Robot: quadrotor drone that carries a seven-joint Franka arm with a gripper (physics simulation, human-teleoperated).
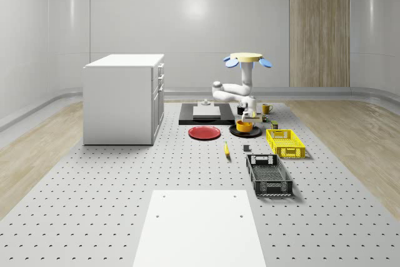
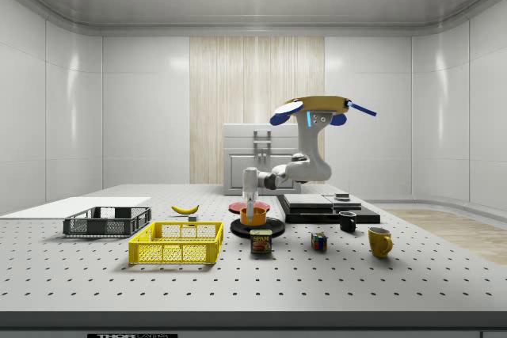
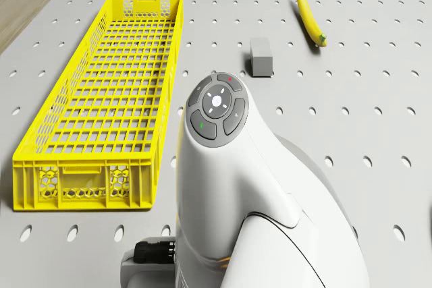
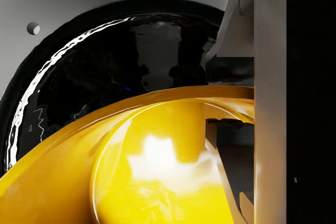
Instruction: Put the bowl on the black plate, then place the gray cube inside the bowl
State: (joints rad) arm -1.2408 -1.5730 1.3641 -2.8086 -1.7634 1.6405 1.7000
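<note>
Simulated lab: perforated optical table (image 1: 94,217), bare glossy wall panels (image 1: 187,23).

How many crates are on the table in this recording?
2: a yellow crate beside the black plate, and a black crate just past it, toward the whole-scene view's bottom. None looks hidden.

Pale glossy walls (image 1: 187,17) and a wood-panel strip (image 1: 319,26) are enclosing the perforated floor (image 1: 94,186); a white cabinet (image 1: 122,98) is standing there.
</note>
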